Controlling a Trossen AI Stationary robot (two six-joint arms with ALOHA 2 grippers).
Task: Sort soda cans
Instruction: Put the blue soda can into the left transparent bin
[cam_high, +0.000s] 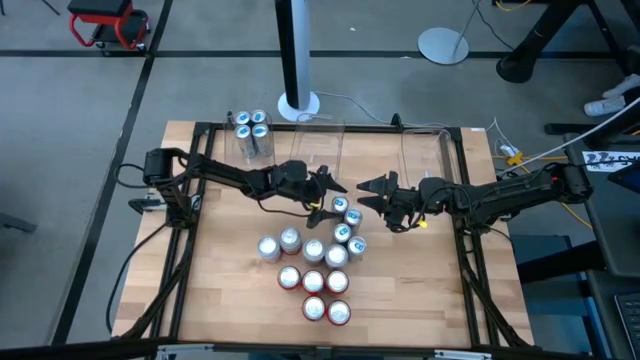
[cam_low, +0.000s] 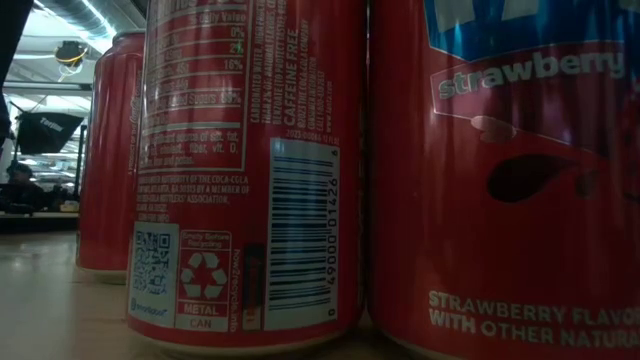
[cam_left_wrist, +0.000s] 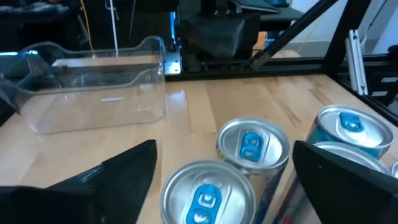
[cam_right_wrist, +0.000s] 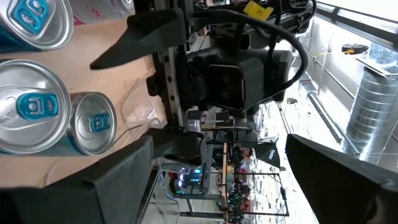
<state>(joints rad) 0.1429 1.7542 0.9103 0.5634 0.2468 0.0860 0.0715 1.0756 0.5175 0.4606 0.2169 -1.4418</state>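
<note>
A: Starting with the left gripper (cam_high: 328, 188): where hanging, and how standing?

B: Reaching in from the left side of the table (cam_high: 420, 290), hovering over the back end of the teal cans (cam_high: 343, 233). Fingers (cam_left_wrist: 118, 180) standing well apart in the left wrist view, with two blue-tabbed tops showing between them. Not clamping on anything, as far as showing.

A: And the right gripper (cam_high: 366, 192)?

B: Facing the left one across a small gap near the table's middle, just beside the same teal cans. Jaws spread wide too, gripping nothing. In its wrist view, looking straight at the other arm's fingers and camera.

A: Placing the rest of the cans, then?

B: Sitting in one cluster toward the front of the table. Teal cans running in a short line nearest the grippers, silver cans (cam_high: 290, 240) lying to the left of and just below them, red cans (cam_high: 314, 282) packing together at the front edge of the group. In the low view, filling the picture with red cans, one showing strawberry lettering.

A: Anything already sorted?

B: Four blue-topped cans (cam_high: 250, 126) standing upright inside a clear tub (cam_high: 262, 152) at the table's back left. Sitting beside it along the back edge, a second clear tub (cam_high: 320, 140) and a third clear tub (cam_high: 425, 150).
</note>
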